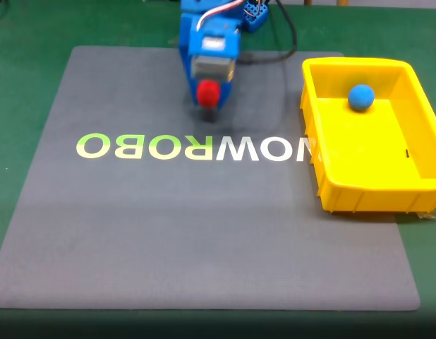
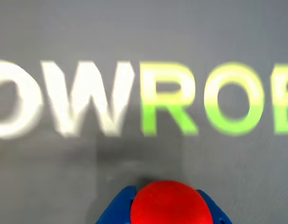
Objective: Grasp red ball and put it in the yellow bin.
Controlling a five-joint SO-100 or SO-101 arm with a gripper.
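Observation:
The red ball (image 1: 207,92) sits between the blue fingers of my gripper (image 1: 208,95), near the far edge of the grey mat in the fixed view. In the wrist view the red ball (image 2: 169,204) fills the bottom centre, with blue fingertips (image 2: 117,212) hugging both its sides; my gripper (image 2: 166,210) is shut on it. The ball hangs a little above the mat, casting a shadow below. The yellow bin (image 1: 324,173) stands at the right of the mat, well apart from the gripper.
A blue ball (image 1: 360,97) lies in the bin's far part. The grey mat (image 1: 204,233) carries the white and green lettering (image 1: 197,147) and lies on a green table (image 1: 20,63).

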